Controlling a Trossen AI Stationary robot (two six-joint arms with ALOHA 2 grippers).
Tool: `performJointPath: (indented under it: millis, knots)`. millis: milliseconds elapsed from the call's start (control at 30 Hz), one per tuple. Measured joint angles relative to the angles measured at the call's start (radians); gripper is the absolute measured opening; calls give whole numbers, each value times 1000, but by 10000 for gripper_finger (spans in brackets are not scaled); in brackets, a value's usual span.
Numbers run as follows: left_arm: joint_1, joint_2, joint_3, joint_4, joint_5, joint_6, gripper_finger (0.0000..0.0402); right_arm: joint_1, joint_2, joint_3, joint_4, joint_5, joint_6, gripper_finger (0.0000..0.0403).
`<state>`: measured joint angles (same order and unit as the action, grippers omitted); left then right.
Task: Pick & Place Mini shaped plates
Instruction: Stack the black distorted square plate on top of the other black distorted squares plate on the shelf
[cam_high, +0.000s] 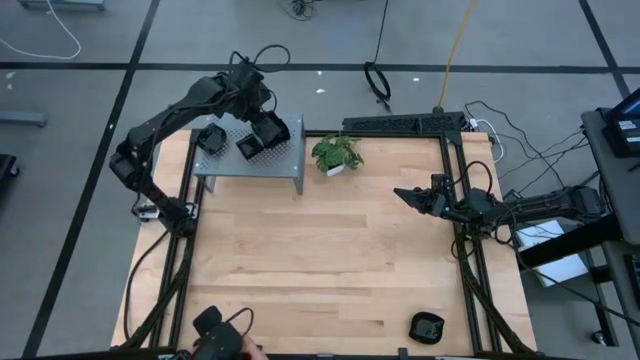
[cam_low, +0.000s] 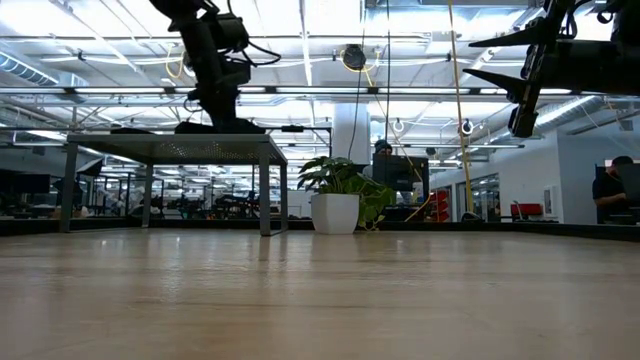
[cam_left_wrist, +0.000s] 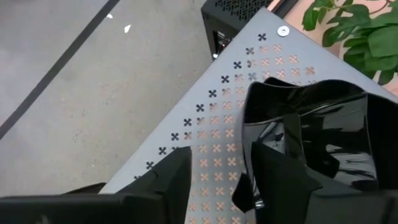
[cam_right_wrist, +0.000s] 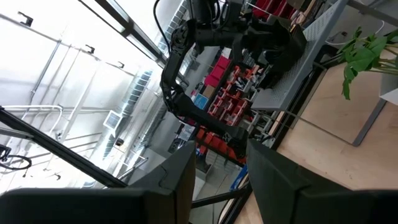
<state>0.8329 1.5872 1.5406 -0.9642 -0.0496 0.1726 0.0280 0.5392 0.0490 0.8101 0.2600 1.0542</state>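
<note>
Three mini shaped plates in the high view, all black and glossy. One plate (cam_high: 212, 138) on the far left part of a grey perforated shelf (cam_high: 230, 172), which stands on the far left of the wooden bench (cam_high: 330, 260). A second plate (cam_high: 282, 130) near the shelf's far right corner, right at the left pincer (cam_high: 268, 128). A third plate (cam_high: 427, 326) alone at the bench's near right corner, well apart from both arms. Potted plant (cam_high: 335, 153) just right of the shelf. Right pincer (cam_high: 405, 195) above the right side of the bench, pointing left, over bare wood.

Low view: shelf (cam_low: 170, 140) on thin legs at the left, low dark plate shapes (cam_low: 200, 127) on its top, left pincer (cam_low: 215, 112) reaching down to them. Plant (cam_low: 340, 195) in a white pot near the middle. Right pincer (cam_low: 485, 58) high at the upper right, fingers spread, nothing between them.

Left wrist view: left pincer (cam_left_wrist: 214, 171) apart – bare perforated shelf (cam_left_wrist: 211, 124) showing in the gap. Second plate (cam_left_wrist: 317, 118) resting on the shelf, partly behind one finger (cam_left_wrist: 280, 180); touching or not, cannot tell. Green leaves (cam_left_wrist: 367, 37) past the shelf's corner.

Right wrist view: right pincer (cam_right_wrist: 217, 158) apart and empty – left arm (cam_right_wrist: 205, 37), shelf (cam_right_wrist: 311, 56) and plant (cam_right_wrist: 367, 56) far off.
</note>
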Motion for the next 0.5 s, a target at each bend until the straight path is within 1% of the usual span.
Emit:
performJointPath:
  millis: [167, 300, 433, 500]
  knots:
    - [-2, 0, 0, 3, -1, 0, 125, 0, 0, 0, 0, 0, 0, 130]
    - [-4, 0, 0, 0, 3, 3, 70, 0, 0, 0, 0, 0, 0, 130]
    - [-2, 0, 0, 0, 47, 3, 14, 0, 0, 0, 0, 0, 0, 130]
    - [-2, -2, 0, 0, 58, 1, 6, 0, 0, 0, 0, 0, 0, 130]
